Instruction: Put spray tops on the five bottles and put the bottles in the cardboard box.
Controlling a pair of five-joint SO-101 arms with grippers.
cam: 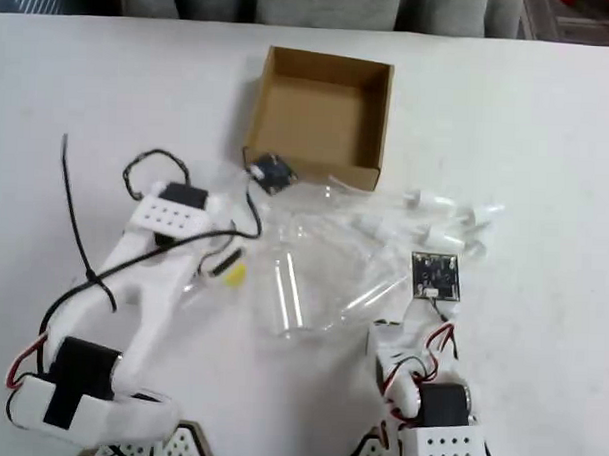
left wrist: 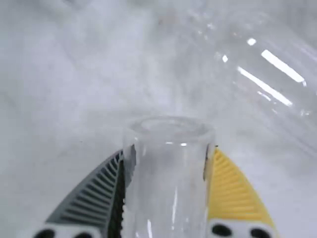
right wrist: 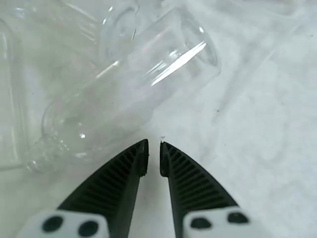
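Closest to your left wrist camera, a clear bottle (left wrist: 168, 198) sits pinched in your left hand (left wrist: 168, 158), the grey finger (left wrist: 94, 198) on one side of it and the yellow finger (left wrist: 233, 193) on the other, both touching its wall. Seen from above, that hand (cam: 226, 270) lies at the left of the white worktop (cam: 548, 126), at the edge of a heap of loose bottles (cam: 292, 288) lying on their sides in the middle. Behind the heap stands the cardboard box (cam: 323, 114), open on top, its bare brown floor showing. Right of the bottles, the spray tops (cam: 435, 221) lie scattered in a loose cluster on the worktop, apart from the box. Farthest right, your right hand (right wrist: 153, 148) grips nothing: its two black fingers (right wrist: 119, 173) are almost pressed together, only a slit between them, and the tips are just short of a fallen bottle (right wrist: 133, 94) that lies on its side across them.
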